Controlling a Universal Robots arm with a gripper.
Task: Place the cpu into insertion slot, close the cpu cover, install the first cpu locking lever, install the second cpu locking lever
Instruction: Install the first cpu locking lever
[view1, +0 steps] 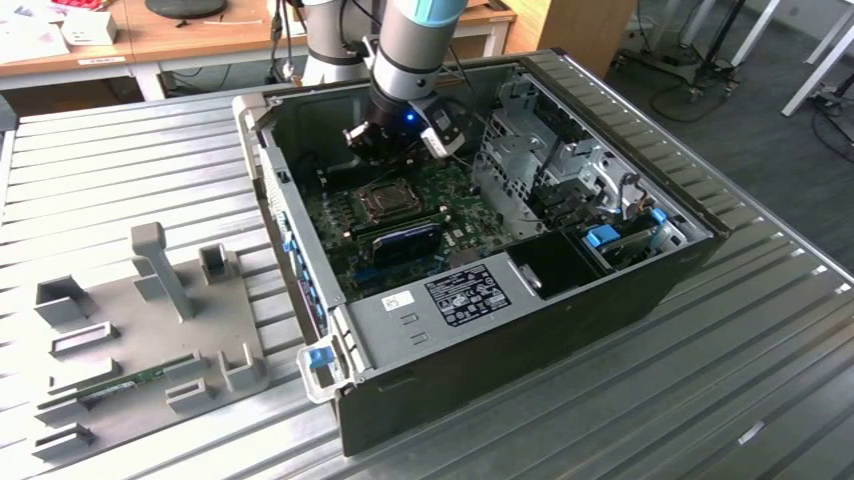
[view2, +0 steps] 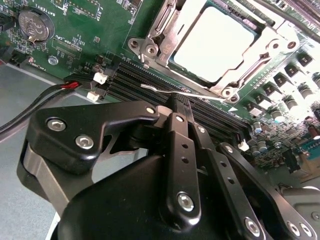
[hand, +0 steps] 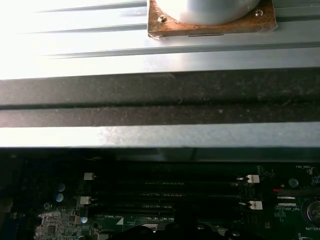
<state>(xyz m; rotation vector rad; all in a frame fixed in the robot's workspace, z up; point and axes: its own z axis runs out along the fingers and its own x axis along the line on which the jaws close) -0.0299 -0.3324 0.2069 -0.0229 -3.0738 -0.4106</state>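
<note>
Grey ribbed surface (view1: 747, 400) carries your open computer case (view1: 561, 350), laid on its side so the arm (view1: 407, 40) can reach down from above onto the green board (view2: 85, 30). Your claw (view2: 175, 106) hangs low over that board beside the insertion slot (view1: 388, 202), its black fingers drawn together to a narrow tip, which suits nudging thin wire rather than gripping a chip. The cpu cover (view2: 161, 27) lies flat around the socket, and through its window the cpu (view2: 215, 42) shows bright and level, seated in the slot. Right at the claw's tip runs a thin silvery locking lever (view2: 160, 89), along the socket's edge above the black memory slots (view2: 135, 82). The tip touches it or sits just beside it, and you cannot tell whether the wire is pinched. By my judgement, chip and cover are done and the work stands at the levers.
</note>
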